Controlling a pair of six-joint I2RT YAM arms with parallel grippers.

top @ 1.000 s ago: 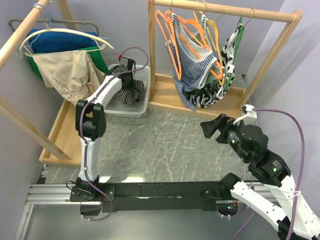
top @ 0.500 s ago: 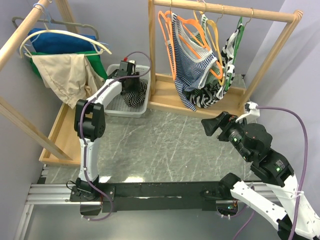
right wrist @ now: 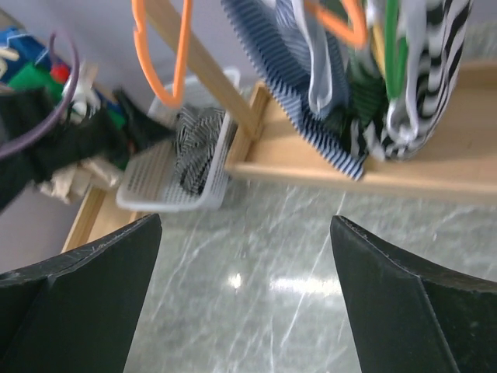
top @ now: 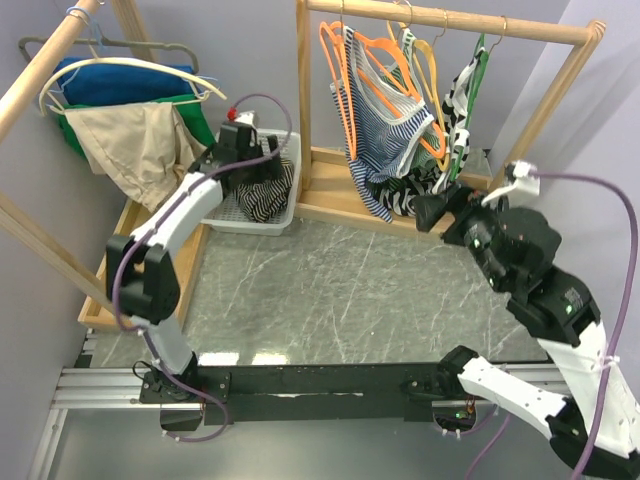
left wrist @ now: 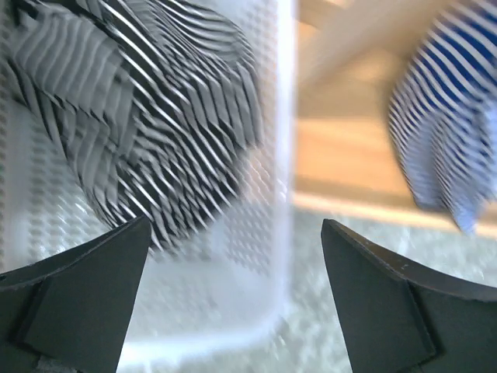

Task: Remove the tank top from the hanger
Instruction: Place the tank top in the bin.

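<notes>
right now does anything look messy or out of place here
The beige garment hangs bunched and lopsided on the left rack, and a striped garment lies crumpled in the white basket.

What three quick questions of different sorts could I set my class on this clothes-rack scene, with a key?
1. True or false: the left gripper is shut on the striped garment.
2. Where does that garment lie? A in the white basket; B on the marble table; C over the rail.
3. Fill in: the bare hanger nearest the rack's post is ___ in colour.
Key: 1 false, its jaws stand open with nothing between them; 2 A; 3 orange.
</notes>
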